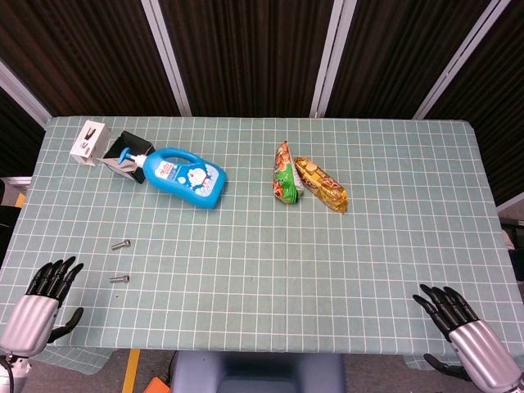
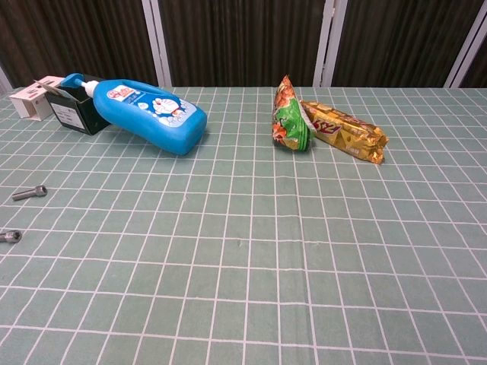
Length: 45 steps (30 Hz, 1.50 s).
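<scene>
My left hand (image 1: 42, 301) hovers at the table's near left corner with its fingers spread and nothing in it. Closest to it are two small bolts (image 1: 121, 244) (image 1: 119, 279), seen again in the chest view (image 2: 30, 192) (image 2: 11, 236). At the near right corner my right hand (image 1: 463, 332) is also spread and empty, far from any object. Neither hand shows in the chest view. A blue bottle (image 1: 185, 176) (image 2: 148, 112) lies on its side at the back left. A green snack bag (image 1: 286, 175) (image 2: 288, 115) and a yellow snack bag (image 1: 322, 183) (image 2: 344, 131) lie together at the back centre.
A black box (image 1: 125, 152) (image 2: 76, 111) sits under the bottle's cap end, with a white box (image 1: 88, 141) (image 2: 32, 98) beside it at the far left. A green checked cloth (image 1: 262, 270) covers the table. Dark panels stand behind the far edge.
</scene>
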Tool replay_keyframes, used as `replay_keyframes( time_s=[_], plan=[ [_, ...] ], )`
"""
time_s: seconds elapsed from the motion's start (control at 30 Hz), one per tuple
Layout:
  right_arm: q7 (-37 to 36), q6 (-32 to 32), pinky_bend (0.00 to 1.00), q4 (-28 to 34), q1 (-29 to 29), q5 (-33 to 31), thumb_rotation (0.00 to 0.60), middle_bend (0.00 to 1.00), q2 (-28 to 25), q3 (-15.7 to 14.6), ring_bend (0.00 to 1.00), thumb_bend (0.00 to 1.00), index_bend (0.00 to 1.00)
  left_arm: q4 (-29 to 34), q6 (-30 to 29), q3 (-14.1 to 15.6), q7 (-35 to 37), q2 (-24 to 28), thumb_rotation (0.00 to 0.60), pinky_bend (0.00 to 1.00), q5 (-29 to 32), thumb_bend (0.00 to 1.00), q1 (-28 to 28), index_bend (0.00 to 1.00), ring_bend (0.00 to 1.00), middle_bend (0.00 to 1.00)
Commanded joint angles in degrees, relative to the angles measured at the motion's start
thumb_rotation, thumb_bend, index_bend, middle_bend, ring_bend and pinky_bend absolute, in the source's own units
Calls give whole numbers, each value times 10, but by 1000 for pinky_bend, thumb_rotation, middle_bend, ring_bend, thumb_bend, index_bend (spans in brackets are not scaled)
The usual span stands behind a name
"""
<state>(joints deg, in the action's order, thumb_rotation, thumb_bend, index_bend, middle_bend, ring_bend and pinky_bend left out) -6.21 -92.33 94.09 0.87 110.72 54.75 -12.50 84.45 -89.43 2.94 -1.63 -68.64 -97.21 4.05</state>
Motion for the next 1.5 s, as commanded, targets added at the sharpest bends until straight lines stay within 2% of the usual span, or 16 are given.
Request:
replay_keyframes(
  time_s=[0.03,0.17,0.23,0.27,0.33,0.37,0.4,0.43,0.47,0.53,0.57,0.7,1.0,1.2,1.5],
  plan=[
    [9,4,0,3,2,-4,600,0,2,2,0,274,0,-2,7,-2,-3,-3,600,91,6,374,3,0,0,0],
    [20,0,0,3,6,0,600,0,4,3,0,274,0,-1,12,0,-12,-9,600,93,6,375,4,0,0,0],
    [22,-6,0,1,9,4,600,0,6,3,0,274,0,-4,8,-2,-23,-20,600,164,5,374,2,9,72,44],
    [23,-9,0,0,10,6,600,0,6,3,0,274,0,-7,6,-3,-25,-28,600,273,5,374,2,24,173,114],
    [29,-12,0,-1,12,7,600,0,10,4,0,274,0,-24,-1,-10,-11,-56,600,585,3,374,5,82,460,357],
    [31,-12,0,-2,13,8,600,0,11,4,0,274,0,-31,0,-12,-6,-65,600,683,4,374,6,109,555,456],
    [32,-12,0,-1,13,8,600,0,11,4,0,274,0,-35,1,-13,-4,-69,600,749,6,374,7,133,626,534],
    [32,-12,0,-1,14,8,600,0,12,4,0,274,0,-39,0,-14,-2,-73,600,773,6,374,7,144,652,564],
    [34,-11,0,-1,14,8,600,0,13,4,0,274,0,-47,2,-15,2,-80,600,835,8,374,8,183,730,654],
    [41,-9,0,-1,15,9,600,0,17,5,0,273,0,-72,14,-19,15,-102,600,974,16,376,15,317,940,913],
    [51,-3,0,-1,13,11,600,0,22,6,0,274,0,-94,39,-21,30,-122,600,1000,28,380,24,370,990,978],
    [76,21,0,2,9,4,600,0,36,9,0,274,0,-191,41,-43,75,-191,600,1000,42,388,40,450,1000,1000],
    [98,49,0,12,3,-21,600,0,47,19,0,274,0,-318,78,-49,88,-264,600,1000,66,388,63,493,1000,1000],
    [101,53,0,14,2,-28,600,0,47,21,0,274,0,-372,90,-54,94,-290,600,1000,79,387,72,485,1000,1000],
    [104,58,0,15,1,-32,600,0,48,21,0,274,0,-411,115,-55,105,-307,600,1000,95,388,82,482,1000,1000]
  ],
)
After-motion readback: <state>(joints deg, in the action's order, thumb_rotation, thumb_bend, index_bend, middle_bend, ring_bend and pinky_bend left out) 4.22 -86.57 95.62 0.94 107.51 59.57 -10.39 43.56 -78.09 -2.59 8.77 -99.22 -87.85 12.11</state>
